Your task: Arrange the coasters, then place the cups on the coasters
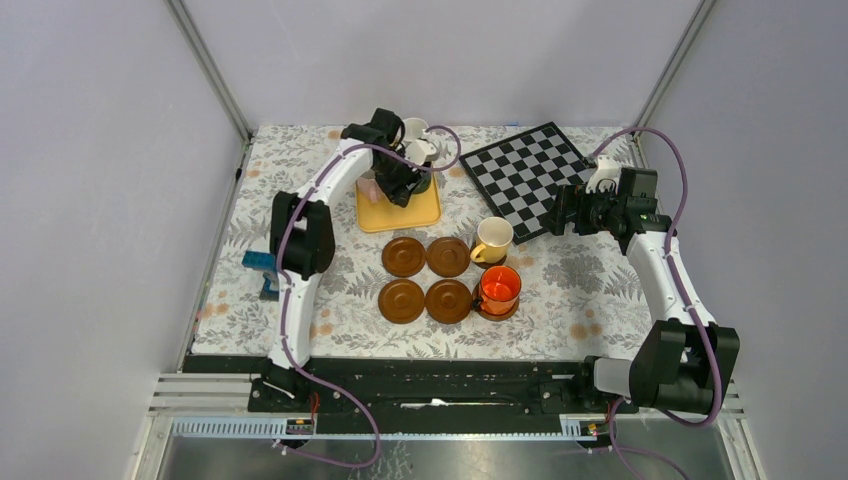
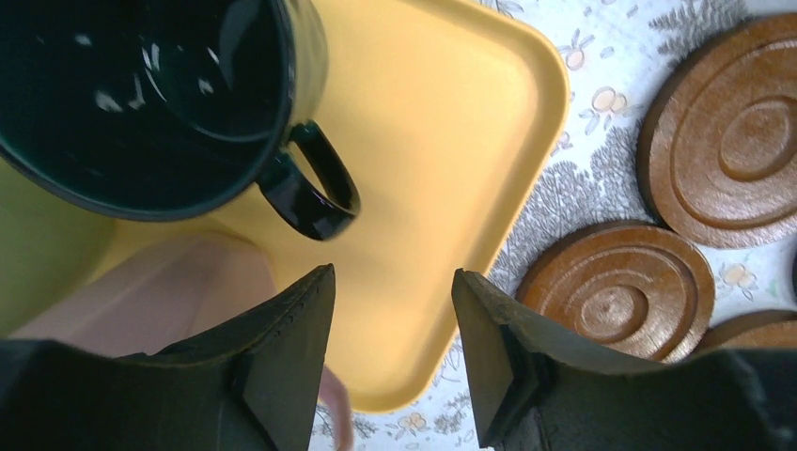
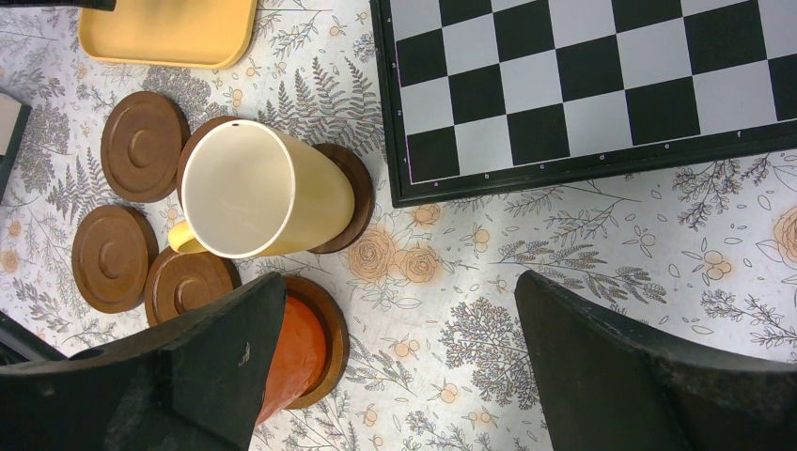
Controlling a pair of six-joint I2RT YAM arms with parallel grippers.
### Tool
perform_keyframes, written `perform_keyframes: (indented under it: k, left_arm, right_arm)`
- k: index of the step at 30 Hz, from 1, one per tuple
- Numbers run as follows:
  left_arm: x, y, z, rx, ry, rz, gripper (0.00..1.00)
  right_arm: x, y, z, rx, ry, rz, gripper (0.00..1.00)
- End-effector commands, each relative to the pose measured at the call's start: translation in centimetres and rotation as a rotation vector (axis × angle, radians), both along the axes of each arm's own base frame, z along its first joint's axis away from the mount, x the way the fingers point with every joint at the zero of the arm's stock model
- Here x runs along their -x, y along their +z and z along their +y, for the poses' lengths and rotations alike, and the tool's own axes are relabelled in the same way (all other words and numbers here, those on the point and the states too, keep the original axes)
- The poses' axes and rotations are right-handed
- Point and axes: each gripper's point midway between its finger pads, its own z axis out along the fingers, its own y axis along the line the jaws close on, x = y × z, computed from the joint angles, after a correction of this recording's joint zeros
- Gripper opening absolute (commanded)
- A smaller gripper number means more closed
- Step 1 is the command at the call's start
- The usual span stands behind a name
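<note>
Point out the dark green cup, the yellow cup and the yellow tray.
dark green cup (image 2: 141, 94), left wrist view, on its dark inside.
yellow cup (image 3: 240, 193), right wrist view, on its pale inside.
yellow tray (image 2: 423, 169), left wrist view, on its bare floor.

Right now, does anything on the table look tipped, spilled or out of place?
Nothing stands out. The coasters lie flat in a neat grid, the yellow cup and the orange cup stand upright on two of them, and I see no spill.

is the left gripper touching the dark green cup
Apart: the left wrist view shows yellow tray between the left gripper and the dark green cup.
</note>
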Motion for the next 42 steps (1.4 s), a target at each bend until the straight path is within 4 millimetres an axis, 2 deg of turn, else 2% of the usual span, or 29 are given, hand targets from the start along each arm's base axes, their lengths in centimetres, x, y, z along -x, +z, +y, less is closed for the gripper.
perform_keyframes:
  k: [1,7,10,12,15,18,20,22,25,29,36,42]
  left_arm:
    - [1.1,3.9,0.3,0.029,-0.023,-0.051,0.55]
    - [2.0,4.6,1.0,0.014,-0.019,-0.057,0.53]
    - [2.4,6.0,1.0,0.032,0.02,-0.065,0.49]
    - [2.8,7.8,0.5,0.088,0.066,-0.081,0.5]
    - [3.1,10.2,-0.1,0.17,0.178,-0.138,0.53]
    - [3.3,12.3,0.8,0.234,0.355,-0.197,0.58]
    - [3.3,12.5,2.0,0.254,0.512,-0.227,0.62]
    - [3.4,12.4,3.3,0.249,0.636,-0.244,0.66]
    - [3.6,11.2,5.3,0.212,0.769,-0.269,0.69]
    - [2.9,10.1,7.2,0.168,0.869,-0.34,0.71]
    - [0.3,8.8,7.4,0.179,0.922,-0.383,0.7]
    - [-1.6,6.4,7.1,0.17,0.936,-0.348,0.66]
  right_arm:
    - [-0.6,1.2,-0.3,0.017,-0.004,-0.06,1.0]
    - [-0.5,1.3,-0.2,0.012,-0.003,-0.062,1.0]
    - [-0.5,1.4,-0.2,0.013,-0.003,-0.065,1.0]
    - [-0.5,1.4,-0.3,0.016,-0.004,-0.067,1.0]
    - [-0.5,1.4,-0.2,0.013,-0.002,-0.068,1.0]
    - [-0.5,1.5,-0.2,0.014,-0.002,-0.068,1.0]
    - [-0.4,1.5,-0.2,0.013,-0.001,-0.068,1.0]
    - [-0.4,1.5,-0.2,0.012,0.0,-0.069,1.0]
    - [-0.4,1.8,-0.1,0.008,0.003,-0.075,1.0]
    - [-0.2,2.0,0.0,0.002,0.005,-0.078,1.0]
    - [0.2,2.4,0.4,-0.019,0.011,-0.086,1.0]
    - [0.3,2.5,0.3,-0.009,0.009,-0.089,1.0]
